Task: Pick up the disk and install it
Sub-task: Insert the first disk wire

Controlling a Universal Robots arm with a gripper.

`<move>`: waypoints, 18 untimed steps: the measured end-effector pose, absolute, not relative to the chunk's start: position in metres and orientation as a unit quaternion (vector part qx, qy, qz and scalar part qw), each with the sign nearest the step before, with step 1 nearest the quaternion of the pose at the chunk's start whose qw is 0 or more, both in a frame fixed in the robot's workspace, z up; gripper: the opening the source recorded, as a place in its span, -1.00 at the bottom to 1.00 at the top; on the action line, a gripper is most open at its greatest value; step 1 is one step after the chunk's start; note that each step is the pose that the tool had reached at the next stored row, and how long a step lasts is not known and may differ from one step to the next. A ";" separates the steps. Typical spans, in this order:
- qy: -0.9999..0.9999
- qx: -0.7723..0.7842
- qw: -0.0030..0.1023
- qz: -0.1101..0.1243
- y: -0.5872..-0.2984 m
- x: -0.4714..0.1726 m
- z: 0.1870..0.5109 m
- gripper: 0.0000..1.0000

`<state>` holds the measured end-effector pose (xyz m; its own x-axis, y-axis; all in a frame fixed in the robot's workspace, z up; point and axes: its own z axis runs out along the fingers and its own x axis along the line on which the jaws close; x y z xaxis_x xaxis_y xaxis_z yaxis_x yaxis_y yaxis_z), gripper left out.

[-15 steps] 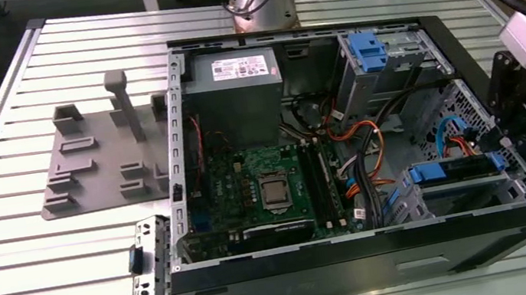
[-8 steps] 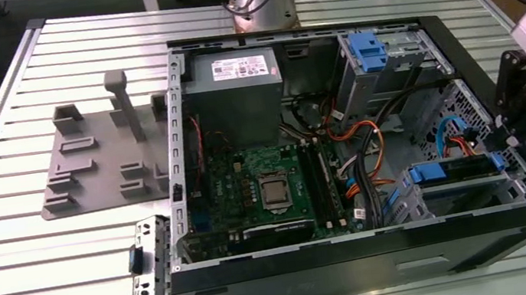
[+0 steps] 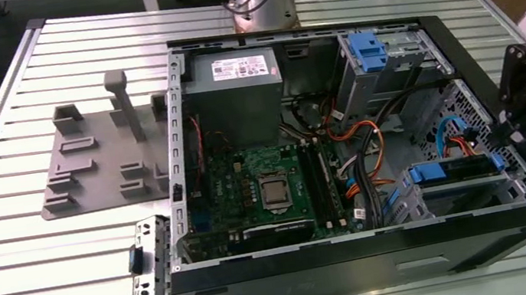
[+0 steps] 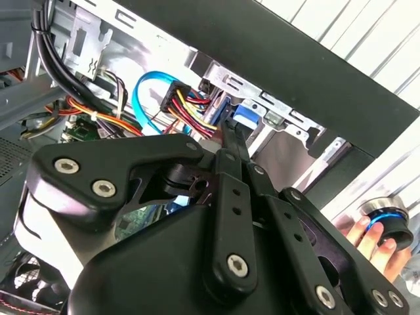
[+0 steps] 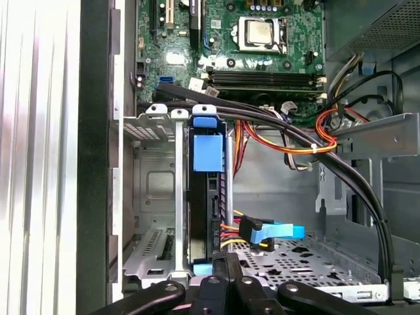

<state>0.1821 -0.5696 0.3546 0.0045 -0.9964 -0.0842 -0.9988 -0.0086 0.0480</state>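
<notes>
The disk (image 3: 452, 171) sits inside the lower drive cage of the open computer case (image 3: 382, 254), at the exterior view's right. In the first wrist view the disk (image 5: 209, 190) stands edge-on in the cage (image 5: 154, 197), with blue carrier rails at both ends. My gripper (image 3: 511, 134) hangs over the case's right wall beside that cage. In both wrist views its black fingers (image 5: 226, 262) are pressed together, and their tips (image 4: 231, 134) reach the blue end of the disk (image 4: 248, 118). Nothing is held between them.
Coloured power and blue data cables (image 5: 262, 230) run next to the cage. Further in are the motherboard (image 3: 268, 185), a grey power-supply box (image 3: 233, 82) and an upper cage with a blue tab (image 3: 368, 47). A grey fixture plate (image 3: 105, 162) and a loose bracket (image 3: 150, 260) lie outside. A hand (image 4: 371, 239) holds a blue-ringed knob.
</notes>
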 end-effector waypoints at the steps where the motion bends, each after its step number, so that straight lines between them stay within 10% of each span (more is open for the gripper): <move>1: 0.704 -0.709 0.013 0.047 -0.570 0.182 0.355 -0.80; 18: 0.704 -0.709 0.013 0.047 -0.570 0.182 0.375 -0.80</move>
